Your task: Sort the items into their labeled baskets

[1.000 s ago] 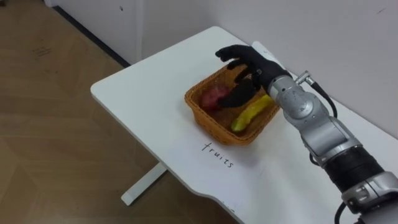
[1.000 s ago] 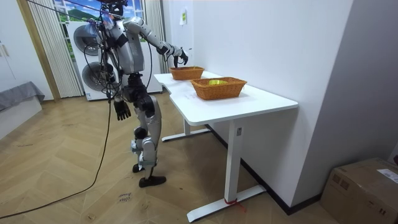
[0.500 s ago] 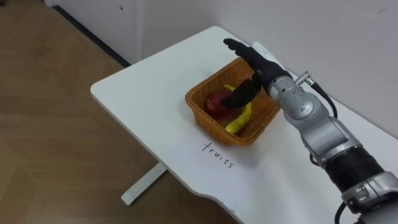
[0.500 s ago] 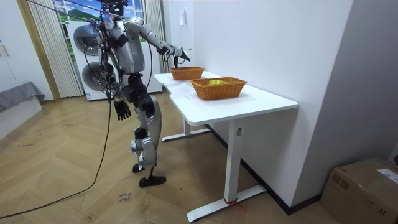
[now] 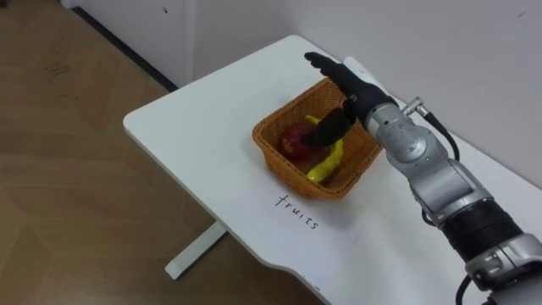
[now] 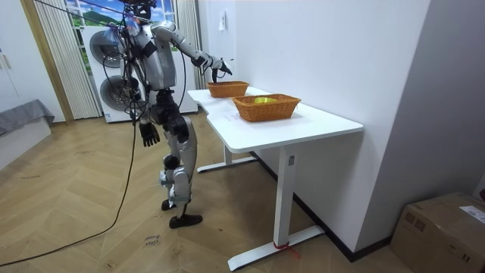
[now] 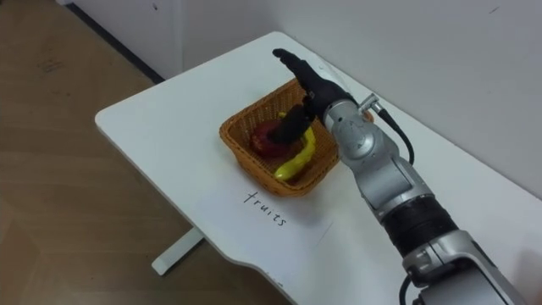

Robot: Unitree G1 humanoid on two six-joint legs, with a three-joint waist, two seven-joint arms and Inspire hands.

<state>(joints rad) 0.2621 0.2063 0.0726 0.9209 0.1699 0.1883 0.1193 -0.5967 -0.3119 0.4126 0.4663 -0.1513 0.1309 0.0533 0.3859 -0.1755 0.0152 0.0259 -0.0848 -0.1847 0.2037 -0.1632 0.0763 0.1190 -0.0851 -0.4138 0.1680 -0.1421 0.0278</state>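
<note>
right hand hovers over the brown wicker basket on the white counter, fingers spread and empty, so the curved yellow banana lies free inside, against the round red apple. left hand hangs idle.

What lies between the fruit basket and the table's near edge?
Only a handwritten word on the table, just before the basket; the rest is bare, as both eye views show.
</note>
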